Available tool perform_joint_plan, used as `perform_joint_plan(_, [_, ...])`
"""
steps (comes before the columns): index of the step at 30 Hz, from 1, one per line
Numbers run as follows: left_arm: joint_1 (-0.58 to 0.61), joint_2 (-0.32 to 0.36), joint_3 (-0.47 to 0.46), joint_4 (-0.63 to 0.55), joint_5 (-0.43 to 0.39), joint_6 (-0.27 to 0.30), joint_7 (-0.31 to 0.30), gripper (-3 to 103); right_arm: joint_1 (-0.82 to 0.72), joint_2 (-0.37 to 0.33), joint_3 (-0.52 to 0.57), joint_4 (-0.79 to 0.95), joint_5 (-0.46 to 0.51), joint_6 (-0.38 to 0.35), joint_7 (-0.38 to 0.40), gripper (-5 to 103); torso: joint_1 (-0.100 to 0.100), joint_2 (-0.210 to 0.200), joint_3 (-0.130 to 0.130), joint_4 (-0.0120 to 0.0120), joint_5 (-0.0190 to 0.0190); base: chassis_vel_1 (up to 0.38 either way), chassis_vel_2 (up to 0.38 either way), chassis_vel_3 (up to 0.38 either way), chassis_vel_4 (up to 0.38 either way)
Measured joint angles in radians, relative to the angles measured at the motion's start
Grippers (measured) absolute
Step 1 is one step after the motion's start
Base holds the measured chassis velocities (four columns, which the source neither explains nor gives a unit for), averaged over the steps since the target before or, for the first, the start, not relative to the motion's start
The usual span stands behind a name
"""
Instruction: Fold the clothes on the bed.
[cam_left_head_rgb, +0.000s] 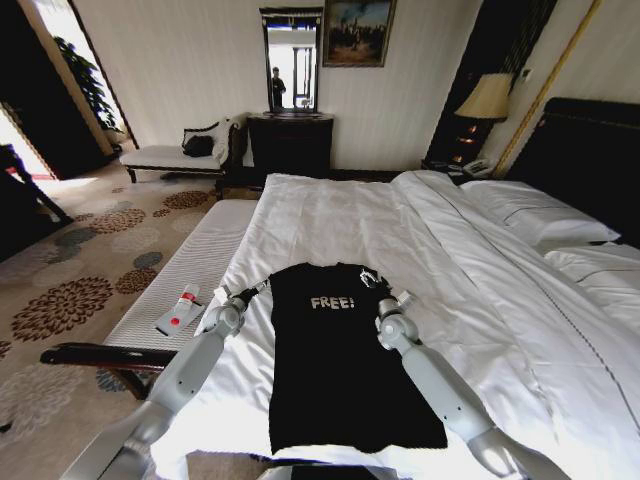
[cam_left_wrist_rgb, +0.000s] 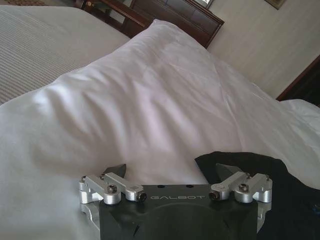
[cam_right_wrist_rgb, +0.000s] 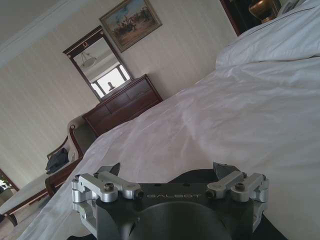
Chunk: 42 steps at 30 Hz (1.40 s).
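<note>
The black T-shirt (cam_left_head_rgb: 340, 350) lies flat on the white bed (cam_left_head_rgb: 470, 290), "FREE" lettering up, hem close to the near side edge of the mattress and its sleeves seemingly tucked in already. The left pincer (cam_left_head_rgb: 252, 292) sits at the left shoulder corner, jaws spread wide and holding nothing; in its wrist view, black cloth lies under one fingertip and bare sheet under the other. The right pincer (cam_left_head_rgb: 388, 290) hovers at the right shoulder, equally wide and empty. The risk as I see it: a bite here could catch the duvet along with the soft fabric, or grab one layer only, and uneven lifts would skew the fold. Room is generous toward the headboard and pillows (cam_left_head_rgb: 535, 215); it is tight at the near side edge, and the bench (cam_left_head_rgb: 170, 285) with a small tube (cam_left_head_rgb: 178, 308) flanks the left.
</note>
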Motion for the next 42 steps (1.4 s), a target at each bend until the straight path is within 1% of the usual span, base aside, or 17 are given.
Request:
perform_joint_plan(10, [-0.036,-0.014,0.032,-0.009,-0.018,-0.005,0.024,100,0.003,0.009,-0.005,-0.002,0.000,-0.001,0.003,100,0.000,0.000,0.000,0.0002,0.0002,0.000,0.000,0.000,0.000])
perform_joint_plan(13, [-0.057,-0.023,0.051,0.021,-0.007,-0.005,0.038,100,0.003,0.010,-0.005,-0.006,0.000,-0.002,0.003,100,0.000,0.000,0.000,0.0005,0.0001,0.000,0.000,0.000,0.000])
perform_joint_plan(18, [-0.077,-0.042,0.065,0.048,0.005,-0.006,0.047,100,0.003,0.013,-0.004,-0.006,-0.001,-0.002,0.003,100,0.000,0.000,0.000,0.0002,0.0001,0.000,0.000,0.000,0.000])
perform_joint_plan(19, [-0.083,-0.046,0.068,0.056,0.010,-0.008,0.050,102,0.002,0.013,-0.003,-0.006,-0.001,-0.002,0.004,100,0.000,0.000,0.000,0.0001,0.0002,0.000,0.000,0.000,0.000])
perform_joint_plan(21, [-0.094,-0.059,0.069,0.074,0.017,-0.012,0.052,93,0.000,0.012,-0.001,-0.006,-0.001,-0.002,0.004,100,0.000,0.000,0.000,0.0002,0.0002,0.000,0.000,0.000,0.000])
perform_joint_plan(22, [-0.094,-0.059,0.069,0.074,0.017,-0.012,0.052,93,0.000,0.012,-0.001,-0.006,-0.001,-0.002,0.004,100,0.000,0.000,0.000,0.0002,0.0002,0.000,0.000,0.000,0.000])
perform_joint_plan(24, [-0.101,-0.066,0.070,0.090,0.024,-0.013,0.052,82,0.000,0.009,0.000,-0.006,-0.001,-0.002,0.004,100,0.000,0.000,0.000,0.0001,0.0001,0.000,0.000,0.000,0.000])
perform_joint_plan(25, [-0.102,-0.067,0.070,0.093,0.026,-0.013,0.052,82,0.001,0.009,0.000,-0.006,-0.001,-0.002,0.004,100,0.000,0.000,0.000,0.0002,0.0001,0.000,0.000,0.000,0.000])
perform_joint_plan(26, [-0.103,-0.068,0.071,0.098,0.028,-0.013,0.053,76,0.002,0.009,0.000,-0.007,-0.001,-0.002,0.004,100,0.000,0.000,0.000,0.0003,0.0001,0.000,0.000,0.000,0.000])
perform_joint_plan(27, [-0.103,-0.068,0.071,0.098,0.028,-0.013,0.053,76,0.002,0.009,0.000,-0.007,-0.001,-0.002,0.004,100,0.000,0.000,0.000,0.0003,0.0001,0.000,0.000,0.000,0.000])
perform_joint_plan(29, [-0.103,-0.069,0.072,0.101,0.030,-0.013,0.054,66,0.005,0.012,0.000,-0.008,-0.001,-0.002,0.004,100,0.000,0.000,0.000,0.0004,0.0002,0.000,0.000,0.000,0.000])
perform_joint_plan(30, [-0.103,-0.069,0.072,0.101,0.030,-0.013,0.054,66,0.005,0.012,0.000,-0.008,-0.001,-0.002,0.004,100,0.000,0.000,0.000,0.0004,0.0002,0.000,0.000,0.000,0.000])
perform_joint_plan(33, [-0.103,-0.068,0.075,0.103,0.032,-0.013,0.057,49,0.010,0.018,-0.003,-0.013,-0.001,-0.002,0.004,100,0.000,0.000,0.000,0.0004,0.0001,0.000,0.000,0.000,0.000])
perform_joint_plan(34, [-0.103,-0.068,0.075,0.103,0.032,-0.013,0.057,49,0.010,0.018,-0.003,-0.013,-0.001,-0.002,0.004,100,0.000,0.000,0.000,0.0004,0.0001,0.000,0.000,0.000,0.000])
perform_joint_plan(36, [-0.100,-0.067,0.076,0.103,0.034,-0.013,0.057,38,0.012,0.018,-0.004,-0.015,-0.002,-0.003,0.005,100,0.000,0.000,0.000,0.0003,0.0001,0.000,0.000,0.000,0.000])
perform_joint_plan(38, [-0.099,-0.066,0.076,0.104,0.037,-0.012,0.057,38,0.013,0.018,-0.005,-0.016,-0.002,-0.003,0.005,100,0.000,0.000,0.000,0.0003,0.0001,0.000,0.000,0.000,0.000])
perform_joint_plan(42, [-0.097,-0.060,0.079,0.111,0.046,-0.012,0.057,17,0.021,0.018,-0.006,-0.024,-0.002,-0.003,0.004,100,0.000,0.000,0.000,0.0003,0.0001,0.000,0.000,0.000,0.000])
